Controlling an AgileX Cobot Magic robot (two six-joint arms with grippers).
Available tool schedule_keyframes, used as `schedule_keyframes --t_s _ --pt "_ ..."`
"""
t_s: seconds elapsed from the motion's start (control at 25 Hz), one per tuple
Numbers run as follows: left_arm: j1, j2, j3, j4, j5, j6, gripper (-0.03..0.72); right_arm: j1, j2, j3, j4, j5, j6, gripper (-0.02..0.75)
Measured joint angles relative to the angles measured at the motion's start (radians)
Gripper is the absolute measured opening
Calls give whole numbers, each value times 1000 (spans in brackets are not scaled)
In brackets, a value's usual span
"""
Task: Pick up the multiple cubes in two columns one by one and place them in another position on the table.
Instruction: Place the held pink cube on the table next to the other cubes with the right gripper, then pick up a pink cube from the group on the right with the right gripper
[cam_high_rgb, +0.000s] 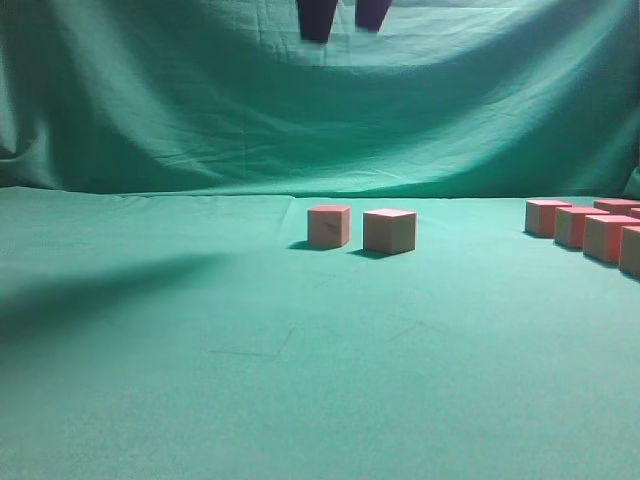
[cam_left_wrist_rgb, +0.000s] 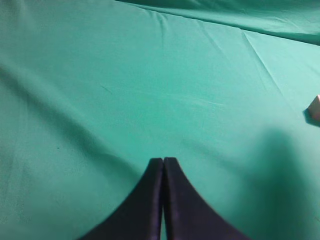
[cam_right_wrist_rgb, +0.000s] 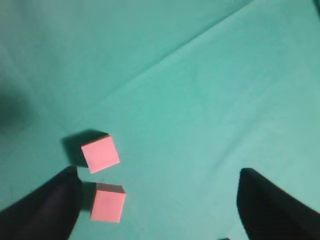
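Note:
Two pinkish-red cubes (cam_high_rgb: 329, 226) (cam_high_rgb: 389, 231) stand side by side, a little apart, mid-table on the green table (cam_high_rgb: 300, 380). Several more cubes (cam_high_rgb: 580, 226) sit in rows at the right edge. High above the middle pair hangs my right gripper (cam_high_rgb: 345, 15), only its two dark fingertips showing, spread apart. In the right wrist view that gripper (cam_right_wrist_rgb: 158, 174) is open and empty, with both cubes (cam_right_wrist_rgb: 100, 153) (cam_right_wrist_rgb: 107, 205) far below near its left finger (cam_right_wrist_rgb: 55, 205). My left gripper (cam_left_wrist_rgb: 163, 161) is shut on nothing over bare cloth; one cube (cam_left_wrist_rgb: 315, 109) peeks in at the right edge.
A draped, wrinkled green backdrop (cam_high_rgb: 200, 90) rises behind the table. A broad dark shadow (cam_high_rgb: 90, 285) lies on the cloth at the left. Bare cloth fills the front and left of the table.

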Motion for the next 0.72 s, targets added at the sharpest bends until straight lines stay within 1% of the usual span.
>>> schedule_keyframes --t_s 0.08,0.12,0.2,0.28,0.36,0.48,0.56,0.72 --pt "0 0 0 0 0 0 0 0 -51 0 -34 3 77 612" --pt "0 0 0 0 0 0 0 0 -83 0 -55 5 120 558" --pt "0 0 0 0 0 0 0 0 -147 0 -94 9 246 560" --pt "0 0 0 0 0 0 0 -2 -217 15 -112 11 321 560" --pt "0 0 0 0 0 0 0 -9 -292 67 -113 11 368 560" --pt "0 0 0 0 0 0 0 -49 -401 201 -113 11 435 560" --pt "0 0 0 0 0 0 0 -93 -460 317 -111 13 477 560" --pt "0 0 0 0 0 0 0 -188 -516 541 -49 13 517 560"
